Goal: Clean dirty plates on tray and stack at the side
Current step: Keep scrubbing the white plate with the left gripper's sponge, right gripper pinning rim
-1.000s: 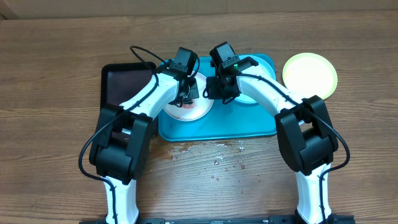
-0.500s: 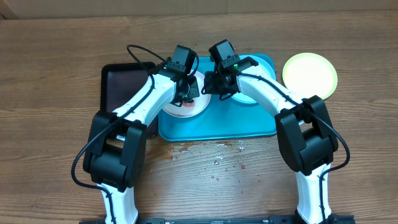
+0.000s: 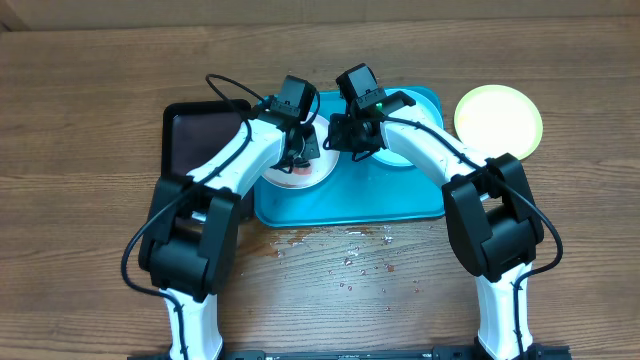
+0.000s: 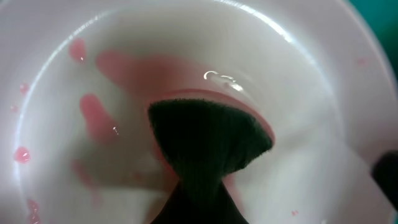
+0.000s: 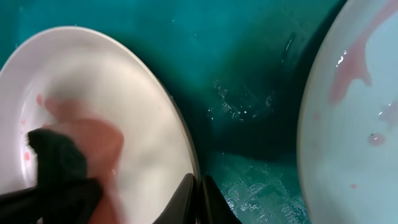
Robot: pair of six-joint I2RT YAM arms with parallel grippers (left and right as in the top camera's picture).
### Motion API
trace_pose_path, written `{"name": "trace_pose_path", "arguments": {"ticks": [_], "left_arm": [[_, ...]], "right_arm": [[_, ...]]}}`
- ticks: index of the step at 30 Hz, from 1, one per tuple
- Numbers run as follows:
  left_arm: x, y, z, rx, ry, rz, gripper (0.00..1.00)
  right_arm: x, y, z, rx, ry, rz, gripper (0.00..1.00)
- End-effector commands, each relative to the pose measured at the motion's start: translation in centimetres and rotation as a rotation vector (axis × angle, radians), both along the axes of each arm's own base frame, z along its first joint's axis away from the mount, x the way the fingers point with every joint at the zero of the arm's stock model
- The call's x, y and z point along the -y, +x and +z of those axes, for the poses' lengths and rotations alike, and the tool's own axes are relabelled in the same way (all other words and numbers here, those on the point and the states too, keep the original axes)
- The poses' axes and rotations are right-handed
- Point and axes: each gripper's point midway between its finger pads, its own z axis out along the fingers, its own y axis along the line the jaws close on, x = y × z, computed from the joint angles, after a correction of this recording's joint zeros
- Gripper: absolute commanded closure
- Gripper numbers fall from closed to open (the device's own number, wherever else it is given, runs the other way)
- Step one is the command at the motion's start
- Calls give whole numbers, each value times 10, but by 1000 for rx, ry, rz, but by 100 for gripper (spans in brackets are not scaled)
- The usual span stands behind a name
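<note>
L gripper (image 3: 300,146) clamped tight on dark sponge (image 4: 208,146), sponge tip pressed into white plate (image 4: 298,74) directly below it. Red smears (image 4: 93,115) lie on plate floor left of and beyond the sponge in L wrist view, so next wipe prob has to sweep that way. R gripper (image 5: 198,200) closed to a slit, appears pinched on same plate's rim, steadying it. Plate body lies to its left, mint plate (image 5: 357,137) w/ pink streaks to its right, bare turquoise tray (image 5: 249,68) betw. Both plates sit in tray. Yellow-green plate (image 3: 498,120) is out on table (image 3: 90,260), well right of R gripper, looks clean. My read: scrubbing plate 2 of 3.
</note>
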Motion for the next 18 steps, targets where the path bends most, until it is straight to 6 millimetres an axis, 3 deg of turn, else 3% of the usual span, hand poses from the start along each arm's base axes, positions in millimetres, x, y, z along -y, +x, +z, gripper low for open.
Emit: {"name": "trace_pose_path", "arguments": {"ticks": [1,7,18], "left_arm": [[-4,-6,-23,-47,28,20,96],[-14,-9,-42,-71,92,28,96],[-63,-7,-32,-33,382,31,96]], "right_arm": [[-10,-1,3,-6,38,5,96],[-10,-1,3,-6,38,5,96],[-10,-1,3,-7,37,5,96]]}}
